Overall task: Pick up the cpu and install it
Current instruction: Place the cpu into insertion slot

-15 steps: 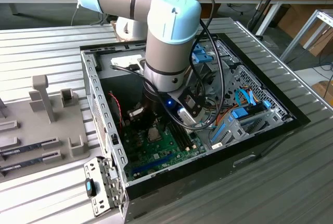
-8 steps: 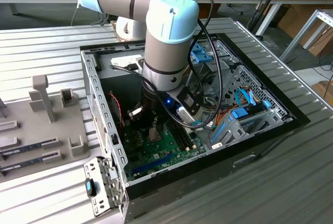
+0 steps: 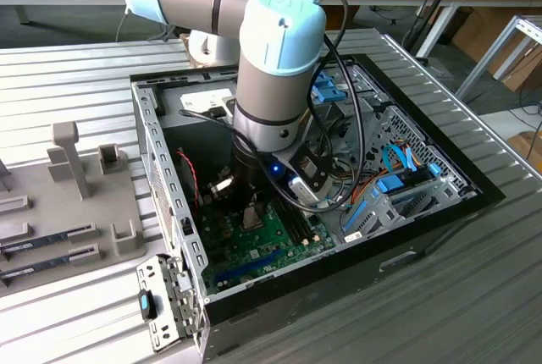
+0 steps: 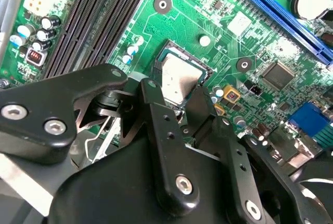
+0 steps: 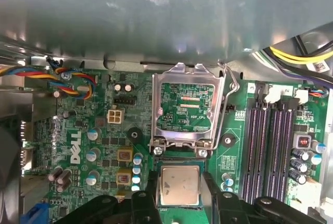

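My gripper (image 5: 179, 188) has its fingers (image 5: 151, 199) narrow, clamped on opposite edges of the small flat square silver-grey cpu (image 5: 179, 184), low over the green motherboard (image 5: 104, 130). In the exterior view it lies at six o'clock from my pale-blue wrist cap (image 3: 282, 30).

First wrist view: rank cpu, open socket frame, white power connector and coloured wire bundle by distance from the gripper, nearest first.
1. cpu: right at the gripper.
2. open socket frame: just beyond the cpu, flipped up.
3. white power connector: off to one side of that frame.
4. coloured wire bundle: farthest, out by the case wall.
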Available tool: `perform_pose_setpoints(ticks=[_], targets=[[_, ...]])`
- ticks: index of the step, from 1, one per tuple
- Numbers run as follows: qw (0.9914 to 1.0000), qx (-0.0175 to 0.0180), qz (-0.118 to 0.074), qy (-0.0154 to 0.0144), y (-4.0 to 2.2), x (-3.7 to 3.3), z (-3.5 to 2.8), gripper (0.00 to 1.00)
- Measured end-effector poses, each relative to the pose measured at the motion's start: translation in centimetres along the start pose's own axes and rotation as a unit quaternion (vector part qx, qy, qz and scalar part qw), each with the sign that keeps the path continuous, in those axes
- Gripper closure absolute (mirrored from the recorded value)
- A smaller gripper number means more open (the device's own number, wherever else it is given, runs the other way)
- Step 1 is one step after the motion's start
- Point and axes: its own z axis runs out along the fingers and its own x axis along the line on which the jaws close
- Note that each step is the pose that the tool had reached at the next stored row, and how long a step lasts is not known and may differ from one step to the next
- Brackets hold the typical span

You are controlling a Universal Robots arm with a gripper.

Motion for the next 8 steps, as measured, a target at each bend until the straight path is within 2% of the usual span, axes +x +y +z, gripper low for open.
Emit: perform_pose_setpoints(ticks=[8], targets=[[1.00000,0.0000,-0.003,0.0012,0.02,-0.06,0.42,0.55]])
